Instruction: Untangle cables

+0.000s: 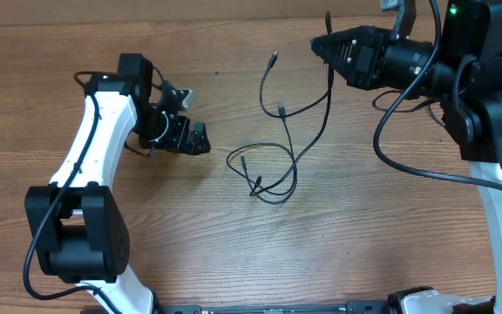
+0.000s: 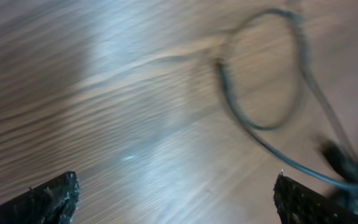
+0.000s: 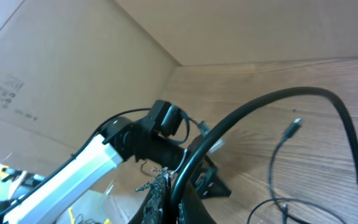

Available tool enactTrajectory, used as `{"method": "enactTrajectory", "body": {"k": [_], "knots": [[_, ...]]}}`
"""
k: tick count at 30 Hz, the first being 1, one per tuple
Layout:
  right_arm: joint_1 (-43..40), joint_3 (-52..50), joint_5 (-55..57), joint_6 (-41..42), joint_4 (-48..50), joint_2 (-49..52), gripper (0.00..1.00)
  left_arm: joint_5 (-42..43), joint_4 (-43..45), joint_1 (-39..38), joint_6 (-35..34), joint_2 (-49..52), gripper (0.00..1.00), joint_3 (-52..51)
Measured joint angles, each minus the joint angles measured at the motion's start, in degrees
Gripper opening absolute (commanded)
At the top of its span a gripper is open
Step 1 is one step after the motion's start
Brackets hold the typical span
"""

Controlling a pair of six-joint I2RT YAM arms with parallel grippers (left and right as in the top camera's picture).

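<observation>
The right hand (image 1: 319,44) is pinching shut on one strand of the cables (image 1: 294,160), holding it up at the far side of the table (image 1: 234,262). The left hand (image 1: 196,139) is hanging wide open, empty, just left of the loops. We are seeing the cables lying mid-table, loose, no tight knot. We are judging it partly done, with crossings near the lower loop left to separate.

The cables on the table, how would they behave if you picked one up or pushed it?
Probably very floppy: the cables lie in loose loops on the table. Likely light, being thin with small plugs. Pulling one strand, like the one the right gripper pinches, may drag the others where they cross.
</observation>
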Motion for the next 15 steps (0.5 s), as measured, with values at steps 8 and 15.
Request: {"method": "enactTrajectory", "body": {"k": [8,15], "knots": [[-0.02,0.00,1.81,0.02,0.02,0.00,0.04,10.38,-1.88,-4.50,12.00,0.00,1.00,0.00],[-0.04,0.00,2.49,0.02,0.26,0.00,0.04,9.53,-4.20,-11.17,18.62,0.00,1.00,0.00]]}}
